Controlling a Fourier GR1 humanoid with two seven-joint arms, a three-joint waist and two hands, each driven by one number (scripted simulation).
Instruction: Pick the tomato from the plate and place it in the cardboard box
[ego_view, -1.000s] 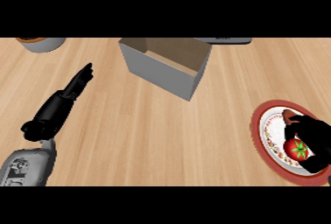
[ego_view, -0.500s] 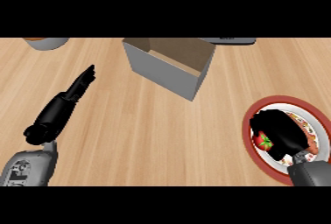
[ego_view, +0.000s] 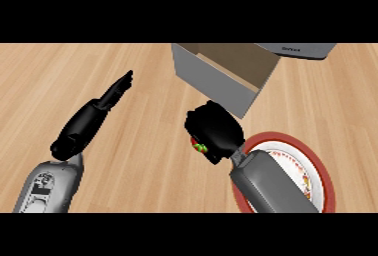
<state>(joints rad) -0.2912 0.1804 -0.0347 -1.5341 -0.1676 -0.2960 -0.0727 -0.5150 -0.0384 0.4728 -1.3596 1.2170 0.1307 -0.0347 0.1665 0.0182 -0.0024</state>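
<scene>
1. Carrying is the step in hand: the right hand (ego_view: 215, 127), near the view's centre, is curled round the tomato (ego_view: 198, 146). Only a red and green patch of the tomato shows, at the hand's 7 o'clock side.
2. The tomato is off the plate (ego_view: 294, 161), which lies at 4 o'clock from the hand. It hangs over the bare counter (ego_view: 148, 175), between the plate and the cardboard box (ego_view: 214, 82).
3. The box stands near, at 12 o'clock from the hand, with its grey wall facing the hand and its brown inside open behind that wall.
4. To do this well, I judge the hand should rise above the wall's upper edge first. It should then travel toward 12 to 1 o'clock until the tomato sits over the brown inside, not over the rim.
5. The fingers should uncurl only there; a round tomato would probably roll if let go on an edge.
6. The left hand (ego_view: 92, 120) lies at 9 o'clock, its fingers straight and pressed together, pointing to 1 o'clock. It holds nothing and is well apart from the box.
</scene>
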